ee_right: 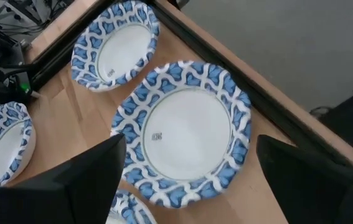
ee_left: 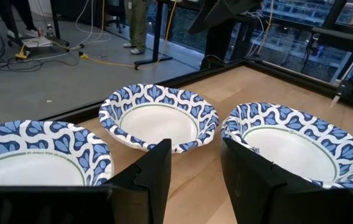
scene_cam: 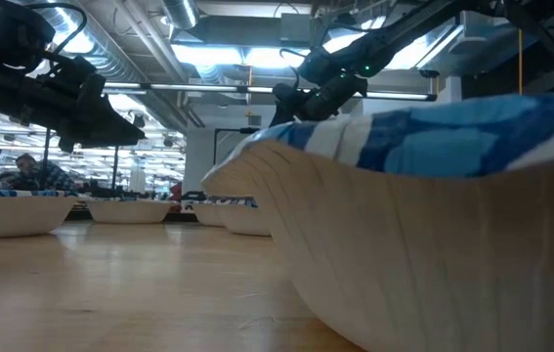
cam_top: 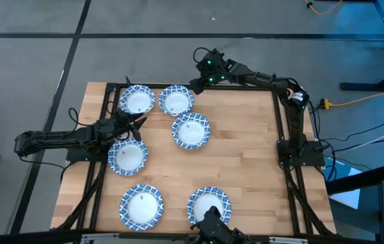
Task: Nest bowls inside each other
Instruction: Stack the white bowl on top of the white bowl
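Observation:
Several blue-and-white patterned bowls sit apart on their bases on the wooden table point(cam_top: 246, 156). Two stand at the far left point(cam_top: 137, 100) point(cam_top: 176, 100), one is just nearer point(cam_top: 191, 130), one is at the left point(cam_top: 128, 156), and two are at the near edge point(cam_top: 141, 206) point(cam_top: 209, 205). My left gripper point(cam_top: 139, 121) point(ee_left: 195, 180) is open, well above the left-hand bowls, touching none. My right gripper point(cam_top: 196, 86) point(ee_right: 188, 186) is wide open above the far bowl point(ee_right: 182, 134), its fingers clear of it.
A black metal frame point(cam_top: 283, 122) runs round the tabletop. The table's right half point(cam_top: 252, 169) holds no bowls. In the low view a near bowl point(scene_cam: 433, 215) fills the right side. People's legs point(ee_left: 136, 25) and cables show in the room beyond.

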`<state>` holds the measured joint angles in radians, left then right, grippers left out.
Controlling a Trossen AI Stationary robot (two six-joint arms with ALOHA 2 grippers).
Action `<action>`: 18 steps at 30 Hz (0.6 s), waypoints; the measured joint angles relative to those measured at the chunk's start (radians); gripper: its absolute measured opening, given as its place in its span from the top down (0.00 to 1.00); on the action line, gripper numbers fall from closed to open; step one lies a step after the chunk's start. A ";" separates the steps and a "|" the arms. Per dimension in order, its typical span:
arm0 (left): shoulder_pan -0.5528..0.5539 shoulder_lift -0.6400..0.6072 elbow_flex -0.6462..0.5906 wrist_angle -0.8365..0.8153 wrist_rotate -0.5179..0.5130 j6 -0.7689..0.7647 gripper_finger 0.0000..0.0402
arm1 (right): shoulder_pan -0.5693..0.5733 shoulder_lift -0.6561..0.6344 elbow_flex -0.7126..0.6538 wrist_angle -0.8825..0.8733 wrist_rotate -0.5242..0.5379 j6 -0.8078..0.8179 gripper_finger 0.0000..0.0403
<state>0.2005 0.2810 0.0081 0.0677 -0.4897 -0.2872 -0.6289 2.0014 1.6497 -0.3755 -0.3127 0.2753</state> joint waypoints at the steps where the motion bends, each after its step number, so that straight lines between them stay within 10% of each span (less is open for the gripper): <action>1: 0.000 0.000 0.000 0.000 0.000 -0.001 0.67 | 0.000 0.000 0.000 0.022 0.007 -0.012 0.11; 11: 0.000 0.000 0.000 0.000 0.000 -0.021 0.67 | 0.004 0.032 0.001 0.001 -0.083 0.035 0.11; 18: 0.000 0.000 0.000 0.000 0.000 -0.027 0.67 | 0.002 0.051 0.000 0.008 0.125 -0.015 0.11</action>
<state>0.2003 0.2812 0.0082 0.0677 -0.4896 -0.3138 -0.6267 2.0519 1.6493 -0.3671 -0.1872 0.2600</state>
